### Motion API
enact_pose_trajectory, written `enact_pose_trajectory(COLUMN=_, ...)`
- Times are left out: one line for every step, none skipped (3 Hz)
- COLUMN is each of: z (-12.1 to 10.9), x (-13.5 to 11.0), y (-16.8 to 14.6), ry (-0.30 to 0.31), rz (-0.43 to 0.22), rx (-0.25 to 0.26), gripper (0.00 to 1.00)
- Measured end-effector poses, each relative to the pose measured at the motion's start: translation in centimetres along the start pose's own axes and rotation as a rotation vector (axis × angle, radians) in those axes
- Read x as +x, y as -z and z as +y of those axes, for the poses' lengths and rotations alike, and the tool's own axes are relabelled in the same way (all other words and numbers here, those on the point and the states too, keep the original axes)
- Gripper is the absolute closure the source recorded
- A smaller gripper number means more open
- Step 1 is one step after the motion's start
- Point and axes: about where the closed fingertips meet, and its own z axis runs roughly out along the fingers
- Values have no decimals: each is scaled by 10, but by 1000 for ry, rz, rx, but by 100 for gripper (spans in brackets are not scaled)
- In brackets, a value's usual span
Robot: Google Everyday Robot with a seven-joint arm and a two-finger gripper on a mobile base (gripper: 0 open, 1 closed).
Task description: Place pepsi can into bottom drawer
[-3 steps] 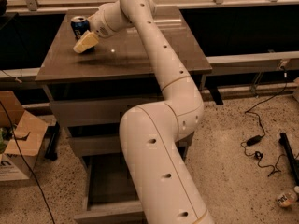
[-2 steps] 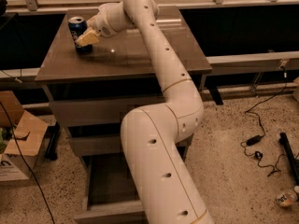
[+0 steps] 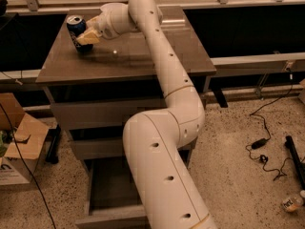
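The pepsi can [image 3: 75, 26] leans to the left at the back left corner of the cabinet's top [image 3: 138, 56]; it is dark blue with a silver top. My gripper [image 3: 86, 37] is right against the can's lower right side and covers part of it. The bottom drawer [image 3: 106, 187] is pulled open at the foot of the cabinet, and its grey base shows. My white arm [image 3: 162, 166] hides the drawer's right part.
The two upper drawers [image 3: 102, 113] are closed. An open cardboard box [image 3: 21, 142] stands on the floor at the left. Black cables [image 3: 259, 144] and a small bottle [image 3: 291, 202] lie on the floor at the right. A railing runs behind the cabinet.
My gripper has closed on the can. The can has tipped to the left.
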Motion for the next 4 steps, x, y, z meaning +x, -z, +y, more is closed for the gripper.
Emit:
enact_pose_trajectory(z=0, x=0, y=0, ry=0, rz=-2, rx=-1, gripper=100)
enact_pose_trajectory(z=12, x=-5, y=47, ry=28, rz=114, rx=-40, gripper=100)
enact_pose_trajectory(z=31, x=-11, y=96, ry=41, rz=225, rx=-94, gripper=100)
enact_pose_trajectory(z=52, x=-16, y=127, ry=51, rz=279, rx=-147, gripper=100)
